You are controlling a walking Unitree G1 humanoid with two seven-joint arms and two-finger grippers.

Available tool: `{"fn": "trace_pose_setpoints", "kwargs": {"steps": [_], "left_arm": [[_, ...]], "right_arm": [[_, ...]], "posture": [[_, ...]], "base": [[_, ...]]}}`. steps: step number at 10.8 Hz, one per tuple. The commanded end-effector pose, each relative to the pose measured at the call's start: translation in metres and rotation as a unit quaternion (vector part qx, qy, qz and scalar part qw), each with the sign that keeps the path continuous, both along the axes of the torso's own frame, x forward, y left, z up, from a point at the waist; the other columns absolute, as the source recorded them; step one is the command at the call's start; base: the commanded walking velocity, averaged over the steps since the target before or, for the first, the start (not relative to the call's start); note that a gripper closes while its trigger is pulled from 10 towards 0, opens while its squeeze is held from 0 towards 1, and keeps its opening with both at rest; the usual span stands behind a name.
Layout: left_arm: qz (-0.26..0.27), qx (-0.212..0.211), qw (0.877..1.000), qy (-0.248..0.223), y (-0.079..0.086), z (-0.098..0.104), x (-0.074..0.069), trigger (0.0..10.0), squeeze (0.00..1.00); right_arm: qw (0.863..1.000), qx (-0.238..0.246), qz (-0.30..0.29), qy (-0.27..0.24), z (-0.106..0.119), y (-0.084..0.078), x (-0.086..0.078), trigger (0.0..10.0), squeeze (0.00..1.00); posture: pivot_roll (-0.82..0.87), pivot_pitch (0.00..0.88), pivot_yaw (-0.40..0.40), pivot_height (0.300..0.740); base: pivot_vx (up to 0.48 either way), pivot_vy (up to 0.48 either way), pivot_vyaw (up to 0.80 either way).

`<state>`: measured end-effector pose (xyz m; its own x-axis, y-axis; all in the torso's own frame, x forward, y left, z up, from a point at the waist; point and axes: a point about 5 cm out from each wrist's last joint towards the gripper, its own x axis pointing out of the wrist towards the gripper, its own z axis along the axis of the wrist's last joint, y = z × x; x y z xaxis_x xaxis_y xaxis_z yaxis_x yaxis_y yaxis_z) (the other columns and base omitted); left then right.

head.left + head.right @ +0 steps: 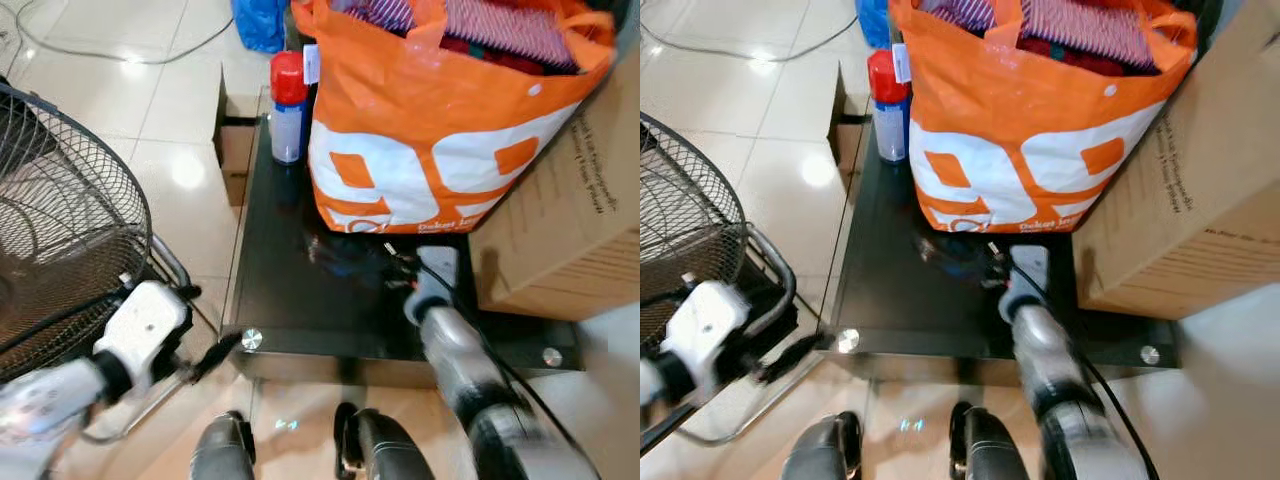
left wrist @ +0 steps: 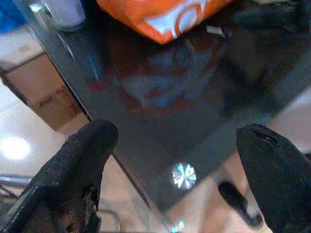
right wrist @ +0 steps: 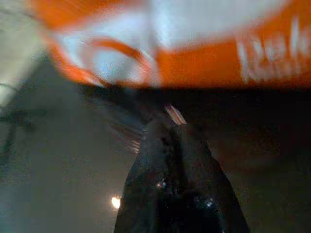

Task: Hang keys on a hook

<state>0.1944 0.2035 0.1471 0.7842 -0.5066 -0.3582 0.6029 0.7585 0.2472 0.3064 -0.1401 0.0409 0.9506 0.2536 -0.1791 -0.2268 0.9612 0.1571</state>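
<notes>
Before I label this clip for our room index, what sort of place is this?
Probably a lived-in room of a home, maybe a living room or entry corner: pale floor tiles, a low black glass table holding a stuffed orange shopping bag, a standing fan and a cardboard box.

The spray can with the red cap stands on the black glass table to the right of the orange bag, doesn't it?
Not quite. The spray can with the red cap does stand on the black glass table, but to the left of the orange bag, not the right. The left eye view shows it.
</notes>
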Motion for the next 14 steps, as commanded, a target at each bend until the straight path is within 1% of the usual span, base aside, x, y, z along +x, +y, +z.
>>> {"fn": "trace_pose_setpoints", "kwargs": {"steps": [1, 2, 3, 4, 5, 6, 7, 8, 9, 10, 11, 14], "left_arm": [[0.0, 0.0, 1.0, 0.003, -0.005, -0.009, 0.002, 10.0, 0.48], [0.001, -0.006, 1.0, -0.002, -0.008, -0.014, 0.01, 10.0, 0.48], [0.003, -0.014, 1.0, -0.01, -0.012, -0.017, 0.019, 10.0, 0.47], [0.005, -0.015, 1.0, -0.015, -0.014, -0.019, 0.026, 10.0, 0.48], [0.0, -0.011, 1.0, -0.022, -0.017, -0.02, 0.031, 10.0, 0.48], [0.003, 0.004, 1.0, -0.027, -0.016, -0.02, 0.034, 10.0, 0.47], [0.017, 0.009, 0.999, -0.03, -0.012, -0.02, 0.035, 10.0, 0.47], [0.059, -0.011, 0.998, -0.035, -0.008, -0.022, 0.035, 10.0, 0.47], [0.094, -0.029, 0.994, -0.038, -0.009, -0.026, 0.036, 10.0, 0.46], [0.121, -0.047, 0.991, -0.043, -0.013, -0.028, 0.039, 10.0, 0.45], [0.117, -0.048, 0.991, -0.049, -0.017, -0.028, 0.042, 10.0, 0.47], [0.128, -0.059, 0.988, -0.056, -0.018, -0.026, 0.045, 10.0, 0.48]], "right_arm": [[0.999, 0.015, 0.041, -0.021, 0.01, -0.001, -0.006, 0.0, 0.0], [0.997, 0.034, 0.065, -0.036, 0.018, 0.0, -0.012, 0.0, 0.0], [0.995, 0.036, 0.08, -0.049, 0.027, -0.002, -0.017, 0.0, 0.0], [0.996, 0.003, 0.073, -0.047, 0.028, -0.004, -0.018, 0.0, 0.0], [0.997, -0.058, 0.057, -0.008, 0.017, -0.006, -0.018, 10.0, 0.0], [0.995, -0.083, 0.027, 0.039, 0.002, -0.004, -0.02, 10.0, 1.0], [0.995, -0.085, 0.031, 0.043, 0.0, -0.001, -0.022, 10.0, 1.0], [0.995, -0.079, 0.024, 0.049, 0.001, 0.006, -0.027, 10.0, 1.0], [0.996, -0.075, 0.023, 0.048, 0.003, 0.01, -0.032, 10.0, 1.0], [0.997, -0.064, -0.01, 0.038, 0.005, 0.006, -0.034, 10.0, 1.0], [0.996, -0.062, -0.048, 0.037, 0.007, 0.0, -0.032, 10.0, 1.0], [0.995, -0.064, -0.079, 0.024, 0.015, -0.006, -0.031, 10.0, 1.0]], "posture": [[0.02, 0.094, -0.101, 0.732], [-0.01, 0.068, -0.092, 0.732], [-0.03, 0.038, -0.078, 0.732], [-0.04, 0.031, -0.07, 0.732], [-0.02, 0.033, -0.069, 0.732], [0.0, 0.039, -0.075, 0.732], [0.0, 0.039, -0.074, 0.732], [-0.01, 0.025, -0.069, 0.732], [-0.01, 0.015, -0.066, 0.732], [-0.02, 0.009, -0.067, 0.732], [-0.02, 0.004, -0.069, 0.732], [-0.02, 0.004, -0.068, 0.732]], "base": [[0.0, 0.0, 0.0], [0.0, 0.0, 0.0], [0.0, 0.0, 0.0], [0.0, 0.0, 0.0], [0.0, 0.0, 0.0], [0.0, 0.0, 0.0], [0.0, 0.0, 0.0], [0.0, 0.0, 0.0], [0.0, 0.0, 0.0], [0.0, 0.0, 0.0], [0.0, 0.0, 0.0], [0.0, 0.0, 0.0]]}}
